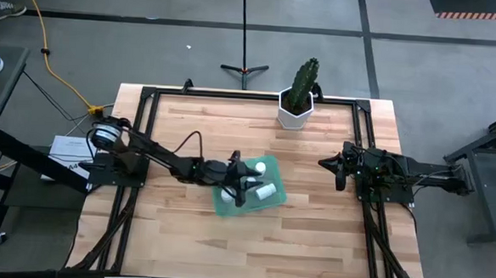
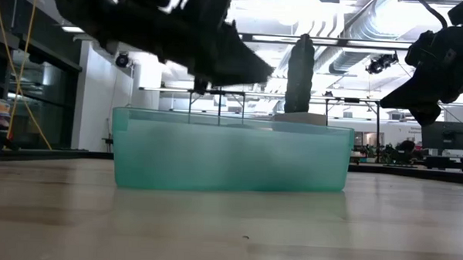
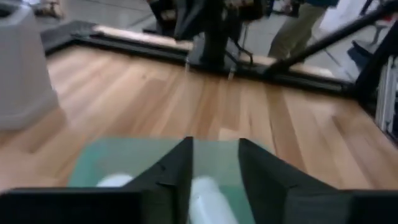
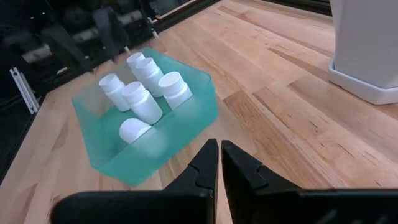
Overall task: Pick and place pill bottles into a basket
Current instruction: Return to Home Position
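The teal-green basket (image 1: 223, 207) stands in the middle of the table and shows broadside in the low view (image 2: 230, 157). Several white pill bottles (image 4: 142, 102) lie and stand inside it; three show in the high view (image 1: 266, 191). My left gripper (image 1: 241, 190) hangs open over the basket, above its rim (image 2: 245, 69). In the left wrist view a bottle (image 3: 208, 199) in the basket shows below, in the gap between its fingers (image 3: 214, 146). My right gripper (image 1: 338, 168) is shut and empty (image 4: 219, 155), held over the table to the right of the basket.
A white hexagonal pot with a cactus (image 1: 296, 107) stands at the far edge, behind the basket. A black metal frame (image 1: 148, 91) runs round the table. Bare wood (image 1: 302, 244) lies near and to the right of the basket.
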`<state>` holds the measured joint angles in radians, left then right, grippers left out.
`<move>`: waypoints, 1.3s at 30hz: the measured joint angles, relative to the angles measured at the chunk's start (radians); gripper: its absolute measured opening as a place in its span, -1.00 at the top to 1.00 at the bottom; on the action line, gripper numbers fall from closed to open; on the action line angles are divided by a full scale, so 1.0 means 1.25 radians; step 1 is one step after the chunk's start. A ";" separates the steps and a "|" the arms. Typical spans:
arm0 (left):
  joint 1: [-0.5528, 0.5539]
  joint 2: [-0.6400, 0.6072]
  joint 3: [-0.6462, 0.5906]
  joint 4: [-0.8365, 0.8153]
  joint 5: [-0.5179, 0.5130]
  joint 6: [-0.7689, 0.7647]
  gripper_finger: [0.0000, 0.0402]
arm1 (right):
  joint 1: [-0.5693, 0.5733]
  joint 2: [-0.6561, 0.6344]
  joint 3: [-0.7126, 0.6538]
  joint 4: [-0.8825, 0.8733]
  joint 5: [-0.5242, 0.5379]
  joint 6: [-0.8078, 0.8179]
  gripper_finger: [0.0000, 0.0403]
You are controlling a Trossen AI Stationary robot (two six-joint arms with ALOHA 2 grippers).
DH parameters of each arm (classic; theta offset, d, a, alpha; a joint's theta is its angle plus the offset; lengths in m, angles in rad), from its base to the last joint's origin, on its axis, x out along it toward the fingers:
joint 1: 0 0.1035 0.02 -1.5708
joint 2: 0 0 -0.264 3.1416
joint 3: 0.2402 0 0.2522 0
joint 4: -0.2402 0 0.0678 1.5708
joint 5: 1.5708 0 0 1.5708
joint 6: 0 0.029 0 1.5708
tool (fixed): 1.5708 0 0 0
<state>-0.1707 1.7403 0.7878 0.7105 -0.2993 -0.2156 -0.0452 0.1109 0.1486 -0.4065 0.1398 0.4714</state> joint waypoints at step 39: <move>0.056 -1.183 -0.453 -0.617 -0.051 0.038 0.89 | 0.000 0.000 0.000 0.254 -0.032 -0.256 1.00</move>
<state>-0.1009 0.2615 0.2213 -0.0607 -0.3634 -0.1685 -0.0452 0.1112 0.1486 -0.0890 0.0997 0.1519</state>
